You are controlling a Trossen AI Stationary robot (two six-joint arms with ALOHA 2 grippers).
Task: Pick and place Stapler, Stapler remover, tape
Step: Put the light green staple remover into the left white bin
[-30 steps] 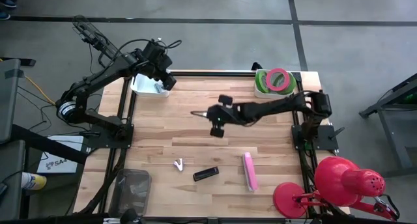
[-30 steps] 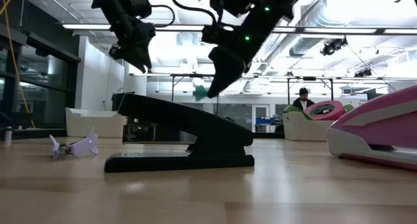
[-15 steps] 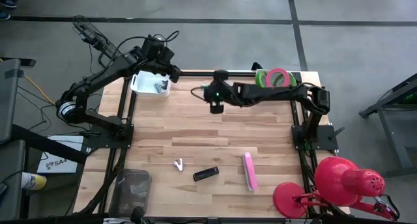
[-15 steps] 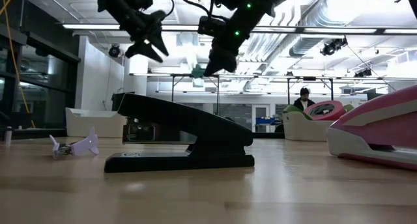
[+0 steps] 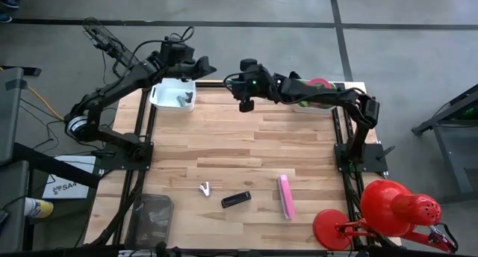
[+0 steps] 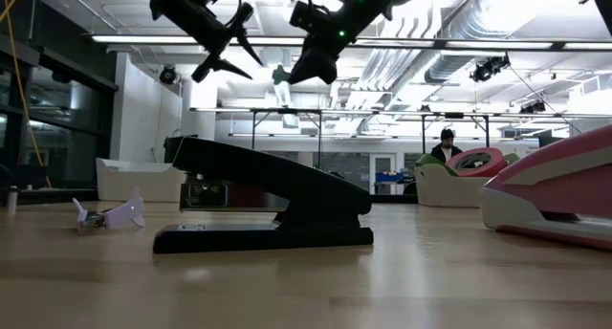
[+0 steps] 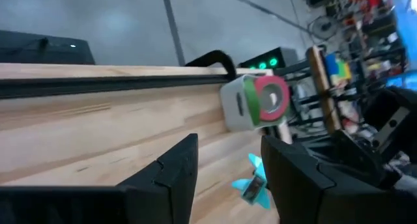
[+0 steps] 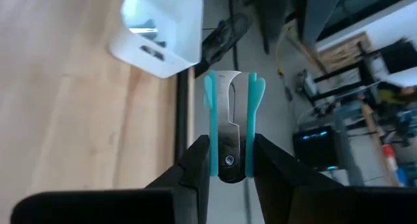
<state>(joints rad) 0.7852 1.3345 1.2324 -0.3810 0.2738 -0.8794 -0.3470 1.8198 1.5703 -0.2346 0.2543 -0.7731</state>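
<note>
My right gripper (image 8: 228,149) is shut on a teal staple remover (image 8: 229,113), high in the air near the table's far edge (image 5: 233,79), just right of a white bin (image 5: 173,95). In the low view the remover (image 6: 280,77) shows ahead of that gripper (image 6: 308,63). My left gripper (image 5: 203,65) hovers open just past the same bin's far right corner, its fingers (image 7: 171,172) apart and touching nothing. A black stapler (image 5: 236,199), a pink stapler (image 5: 285,196) and a pale purple staple remover (image 5: 205,188) lie flat near the table's near edge. Green and pink tape rolls (image 5: 314,93) sit in a bin at the far right. My right gripper pinches the teal staple remover between its two fingers (image 8: 195,165) at the riveted hinge end (image 8: 228,162). The remover's metal claws and teal wings stick out past the fingertips. The fingers reach about level toward the table's far left corner, and the remover is lifted clear of the table.
A red desk lamp (image 5: 388,212) stands at the near right corner and a clear container (image 5: 149,216) at the near left. The white bin (image 8: 159,35) holds small metal items. The middle of the wooden table (image 5: 246,149) is bare. A person sits far off in the room (image 6: 446,142).
My right gripper has carried the teal remover from above the table's middle up and toward the far edge and the left bin. My left gripper has risen from over the bin and swung toward the right, tipping up from pointing down to a slant.
</note>
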